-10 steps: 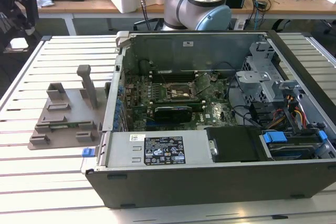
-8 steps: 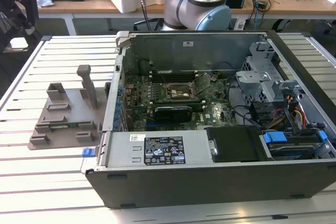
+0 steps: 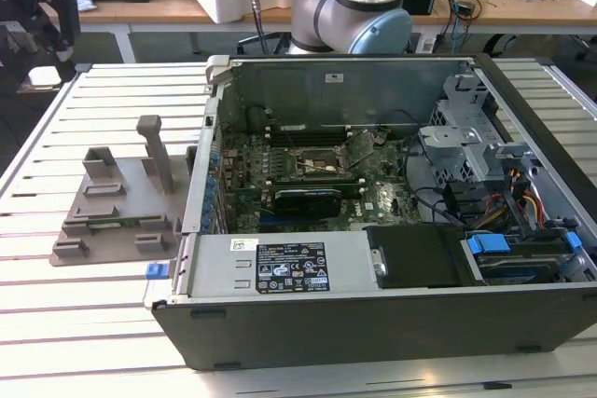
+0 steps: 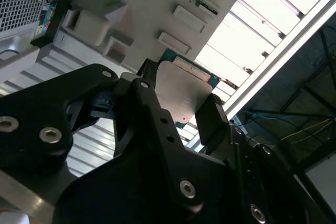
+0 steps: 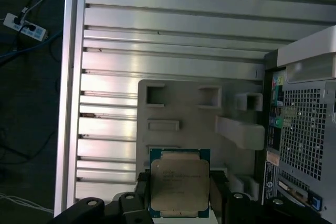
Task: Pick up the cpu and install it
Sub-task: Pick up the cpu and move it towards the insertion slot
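Claw (image 5: pixel 179 199) clamped on the cpu (image 5: pixel 179 179) over the grey tray (image 5: pixel 181 106); I see the fingers (image 5: pixel 218 195) hide its side edges.

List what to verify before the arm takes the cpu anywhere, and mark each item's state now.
1. Grip on the cpu: ok. The gripper has its fingers on two opposite edges, in both wrist views.
2. cpu square in the grip: ok. In the first wrist view its edges run parallel to the fingers.
3. cpu off the grey tray: ok. The second wrist view shows it apart from the tray.
4. Case open, motherboard exposed: ok, in the exterior view.
5. Socket empty and unlatched: cannot tell.
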Robot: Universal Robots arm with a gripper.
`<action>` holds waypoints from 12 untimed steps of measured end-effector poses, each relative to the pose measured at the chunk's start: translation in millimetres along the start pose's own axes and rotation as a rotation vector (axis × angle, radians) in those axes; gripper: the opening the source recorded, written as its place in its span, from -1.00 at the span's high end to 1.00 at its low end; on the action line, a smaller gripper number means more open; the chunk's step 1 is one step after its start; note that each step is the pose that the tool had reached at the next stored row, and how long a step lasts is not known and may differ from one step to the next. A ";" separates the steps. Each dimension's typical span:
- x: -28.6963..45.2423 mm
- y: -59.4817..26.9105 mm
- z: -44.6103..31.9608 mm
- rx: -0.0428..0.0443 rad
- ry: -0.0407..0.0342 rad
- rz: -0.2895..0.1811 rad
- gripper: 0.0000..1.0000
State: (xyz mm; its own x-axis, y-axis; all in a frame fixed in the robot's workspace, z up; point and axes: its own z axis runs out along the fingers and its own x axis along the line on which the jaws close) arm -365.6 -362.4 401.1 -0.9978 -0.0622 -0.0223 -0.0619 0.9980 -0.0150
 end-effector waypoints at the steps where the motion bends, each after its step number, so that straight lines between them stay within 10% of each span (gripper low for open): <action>1: -3.3 -0.2 0.0 0.0000 0.0002 0.000 -0.09; 12: -55.7 -2.5 1.3 -0.0001 0.0015 0.000 -0.09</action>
State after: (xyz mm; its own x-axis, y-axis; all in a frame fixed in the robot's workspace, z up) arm -309.7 -361.5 401.1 -0.9979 -0.0621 -0.0208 -0.0618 0.9980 -0.0149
